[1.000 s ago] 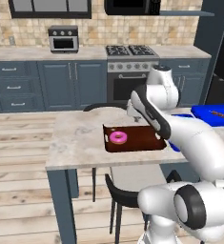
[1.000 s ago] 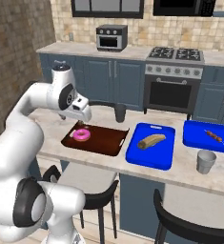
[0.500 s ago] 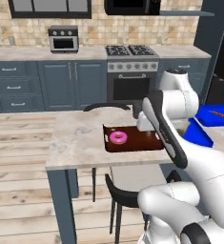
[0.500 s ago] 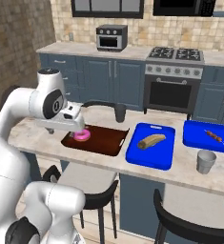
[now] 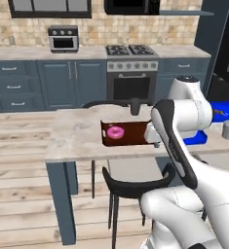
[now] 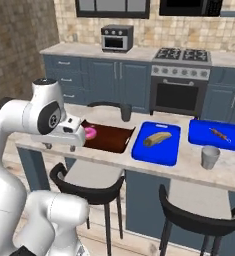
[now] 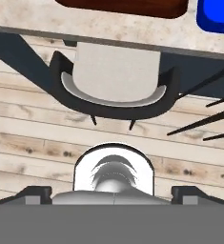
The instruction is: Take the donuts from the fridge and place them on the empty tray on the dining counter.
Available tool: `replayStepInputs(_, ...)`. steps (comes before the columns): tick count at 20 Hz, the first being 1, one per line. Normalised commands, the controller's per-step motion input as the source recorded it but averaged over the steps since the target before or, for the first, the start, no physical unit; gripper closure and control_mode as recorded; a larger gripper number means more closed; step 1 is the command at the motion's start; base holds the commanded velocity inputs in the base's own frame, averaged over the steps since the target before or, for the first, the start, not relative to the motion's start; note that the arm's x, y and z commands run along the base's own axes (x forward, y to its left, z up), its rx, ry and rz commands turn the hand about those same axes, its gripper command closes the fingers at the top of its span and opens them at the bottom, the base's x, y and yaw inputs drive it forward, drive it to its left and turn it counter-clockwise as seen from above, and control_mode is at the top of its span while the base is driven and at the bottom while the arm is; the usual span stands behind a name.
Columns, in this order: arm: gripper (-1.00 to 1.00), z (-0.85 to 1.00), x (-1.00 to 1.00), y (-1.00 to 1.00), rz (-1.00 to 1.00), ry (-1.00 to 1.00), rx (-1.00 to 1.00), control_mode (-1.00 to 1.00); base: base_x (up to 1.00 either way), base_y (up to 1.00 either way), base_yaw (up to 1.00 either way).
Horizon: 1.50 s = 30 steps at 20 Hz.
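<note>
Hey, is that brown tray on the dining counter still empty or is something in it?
Not empty. The brown tray holds one pink donut, lying flat near its left end.

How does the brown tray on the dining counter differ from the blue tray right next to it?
The brown tray is dark brown and holds a pink donut; the blue tray is bright blue and holds an elongated tan food item. In the right base view the brown tray sits nearer the robot's arm, the blue tray farther right, towards a grey cup. Both are shallow rectangles lying flat on the dining counter.
</note>
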Motion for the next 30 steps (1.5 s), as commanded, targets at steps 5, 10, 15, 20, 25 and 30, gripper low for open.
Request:
replayStepInputs(5, -1.0, 0.0, 0.0, 0.0, 0.0, 0.0, 0.0, 1.0, -0.76, -1.0, -0.13)
replayStepInputs(10, -1.0, 0.0, 0.0, 0.0, 0.0, 0.0, 0.0, 1.0, -0.09, -1.0, -0.08)
replayStepInputs(15, -1.0, 0.0, 0.0, 0.0, 0.0, 0.0, 0.0, 1.0, 0.0, -1.0, -0.02)
replayStepInputs(20, -1.0, 0.0, 0.0, 0.0, 0.0, 0.0, 0.0, 1.0, 0.02, -1.0, -0.02)
replayStepInputs(25, -1.0, 0.0, 0.0, 0.0, 0.0, 0.0, 0.0, 1.0, 0.21, -1.0, -0.03)
replayStepInputs(30, -1.0, 0.0, 0.0, 0.0, 0.0, 0.0, 0.0, 1.0, 0.37, -1.0, -0.03)
